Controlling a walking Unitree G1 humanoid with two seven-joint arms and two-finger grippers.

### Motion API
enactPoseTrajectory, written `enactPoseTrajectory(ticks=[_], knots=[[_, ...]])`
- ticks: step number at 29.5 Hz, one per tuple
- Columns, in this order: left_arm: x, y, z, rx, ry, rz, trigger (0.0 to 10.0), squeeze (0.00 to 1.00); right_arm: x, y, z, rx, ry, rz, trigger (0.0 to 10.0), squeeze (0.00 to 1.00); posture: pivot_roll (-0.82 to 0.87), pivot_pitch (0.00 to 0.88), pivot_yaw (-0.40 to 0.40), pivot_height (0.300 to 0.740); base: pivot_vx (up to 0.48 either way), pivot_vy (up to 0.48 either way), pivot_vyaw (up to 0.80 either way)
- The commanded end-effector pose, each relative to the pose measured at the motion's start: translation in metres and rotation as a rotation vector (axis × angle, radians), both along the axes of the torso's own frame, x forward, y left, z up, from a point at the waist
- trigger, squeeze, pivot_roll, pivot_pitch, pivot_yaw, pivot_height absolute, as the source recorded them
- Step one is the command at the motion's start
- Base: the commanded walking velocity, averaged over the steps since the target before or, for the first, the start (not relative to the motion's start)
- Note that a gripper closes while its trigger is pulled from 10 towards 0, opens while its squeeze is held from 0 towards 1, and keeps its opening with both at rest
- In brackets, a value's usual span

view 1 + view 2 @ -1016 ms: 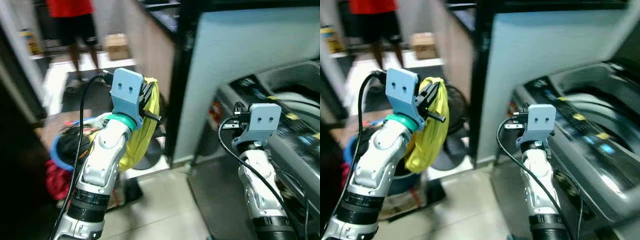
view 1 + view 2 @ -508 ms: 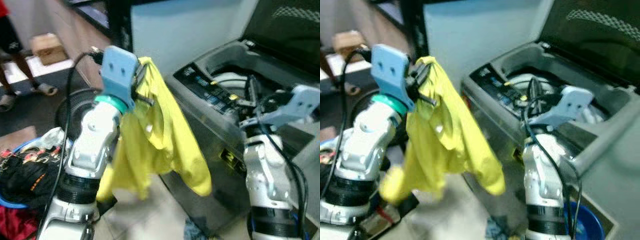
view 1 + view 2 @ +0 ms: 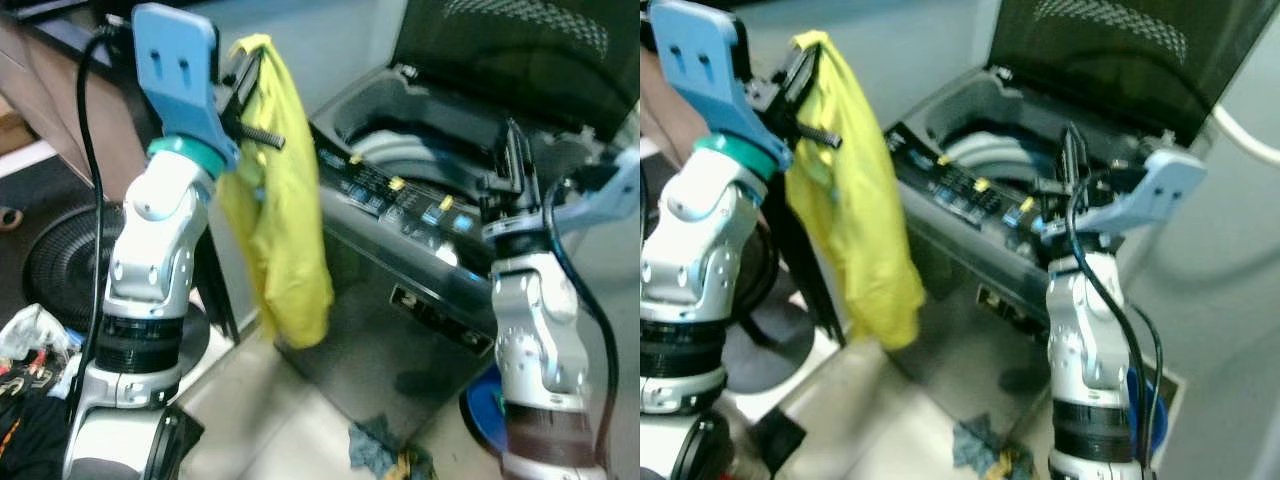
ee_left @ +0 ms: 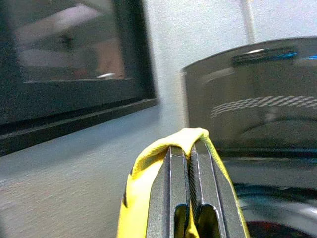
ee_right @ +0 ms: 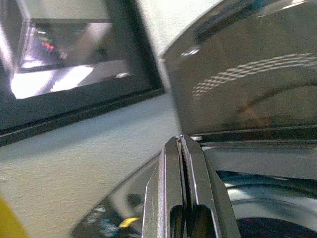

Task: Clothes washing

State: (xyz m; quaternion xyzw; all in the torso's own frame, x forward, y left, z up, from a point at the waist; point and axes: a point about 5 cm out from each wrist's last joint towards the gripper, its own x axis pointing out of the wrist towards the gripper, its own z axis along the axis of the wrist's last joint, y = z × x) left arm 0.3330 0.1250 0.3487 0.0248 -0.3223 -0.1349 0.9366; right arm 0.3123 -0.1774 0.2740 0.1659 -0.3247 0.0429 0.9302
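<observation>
Yellow garment [image 3: 278,215] in left pincer [image 4: 188,148]

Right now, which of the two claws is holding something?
The left claw, raised beside the open washing machine: a yellow garment hangs from its shut fingers. The right claw is shut on nothing.

A pale tiled floor [image 3: 270,400] runs across the lower half of the head views. On it, at centre and right, stands a dark top-loading washing machine [image 3: 400,300], its lid raised. A crumpled blue-and-yellow cloth [image 3: 385,455] lies on the tiles at bottom centre, just in front of the machine. A round blue object [image 3: 482,418] rests on the floor at lower right. At far left, a black disc-shaped stand [image 3: 60,270] sits on the floor, with dark bundled clothes [image 3: 25,440] at bottom left.
</observation>
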Motion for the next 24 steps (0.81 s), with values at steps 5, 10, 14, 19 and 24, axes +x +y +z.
enactPoseTrajectory(ticks=[5,10,14,19,24], knots=[[-0.0042,0.0011,0.0031,-0.014,-0.017,-0.002,10.0,0.0,-0.0007,0.0014,-0.0008,0.014,0.009,0.015,10.0,0.0,0.05,0.0,0.045,0.74,0.0,0.0,-0.8],[-0.0041,0.0012,0.0029,-0.027,-0.01,0.0,10.0,0.0,0.0005,0.001,-0.0025,0.017,0.023,0.017,10.0,0.0,0.05,0.0,0.043,0.74,0.0,0.0,-0.8],[-0.004,0.0018,0.0031,-0.036,-0.011,0.007,10.0,0.0,0.0007,0.0004,-0.0026,0.019,0.026,0.016,10.0,0.0,0.05,0.0,0.043,0.74,0.0,0.0,-0.8],[-0.0043,0.0036,0.0043,-0.054,-0.027,0.031,10.0,0.0,0.0007,0.0012,-0.0026,-0.01,0.027,0.006,10.0,0.0,0.05,0.0,0.042,0.74,0.065,0.0,-0.64],[-0.0048,0.0025,0.0042,-0.061,-0.04,0.049,10.0,0.0,0.0013,0.0057,-0.004,-0.066,0.031,-0.005,10.0,0.0,0.05,0.0,0.04,0.74,0.449,0.0,0.0]])
